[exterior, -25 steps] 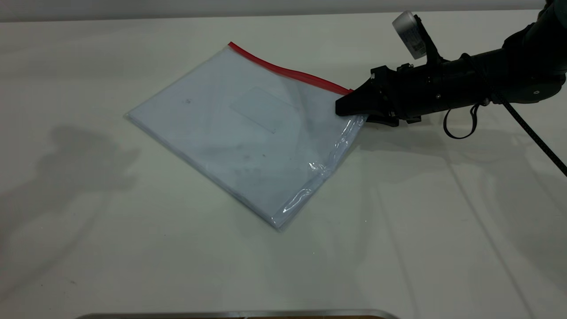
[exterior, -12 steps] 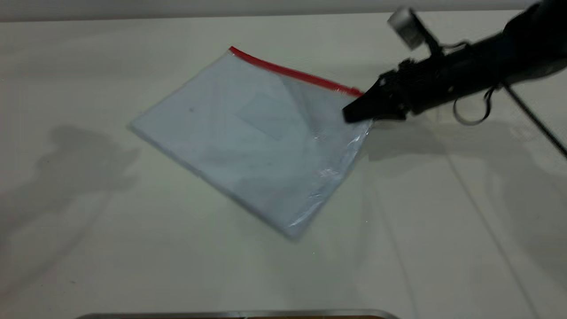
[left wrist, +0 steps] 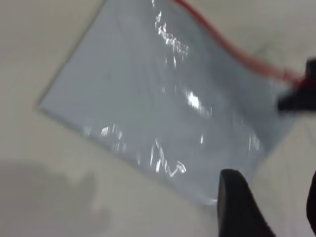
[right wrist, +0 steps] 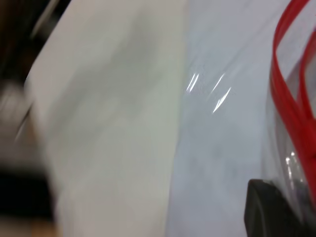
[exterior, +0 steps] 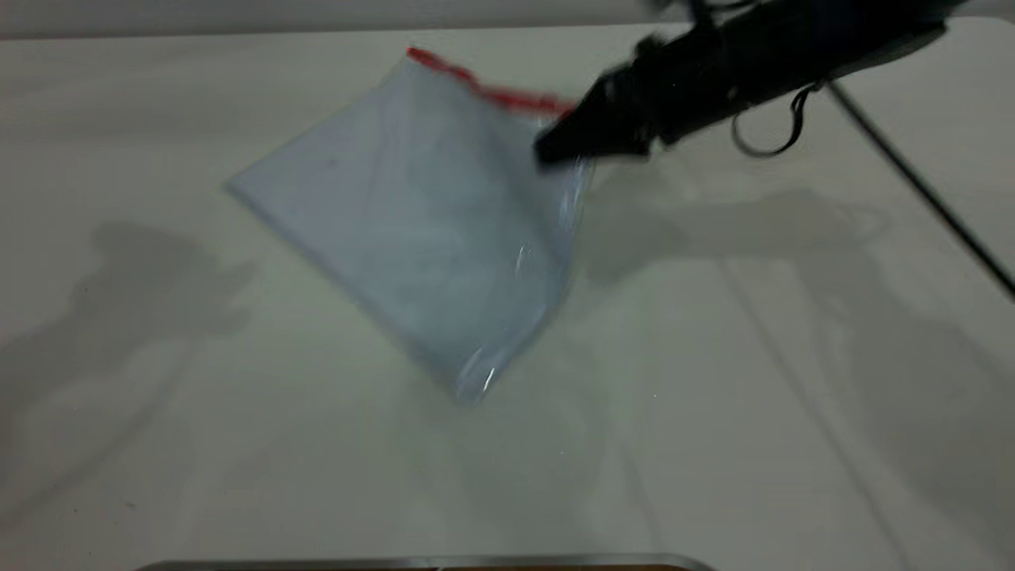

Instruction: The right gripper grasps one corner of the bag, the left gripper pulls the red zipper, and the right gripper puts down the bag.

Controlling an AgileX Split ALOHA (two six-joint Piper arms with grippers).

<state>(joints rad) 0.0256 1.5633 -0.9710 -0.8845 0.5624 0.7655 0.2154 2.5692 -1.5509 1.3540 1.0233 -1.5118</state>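
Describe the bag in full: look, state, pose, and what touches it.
The bag is a flat, rectangular clear plastic pouch, shiny and crinkled, with white paper inside. The red zipper runs along its far edge. The right gripper is shut on the corner of the bag where the red strip ends, raising that side, so the pouch tilts while its opposite corners rest on the white table. The left gripper hangs near it, apart.

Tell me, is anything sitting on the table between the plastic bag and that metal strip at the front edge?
No. In the exterior view only bare table lies between the bag and the metal strip.
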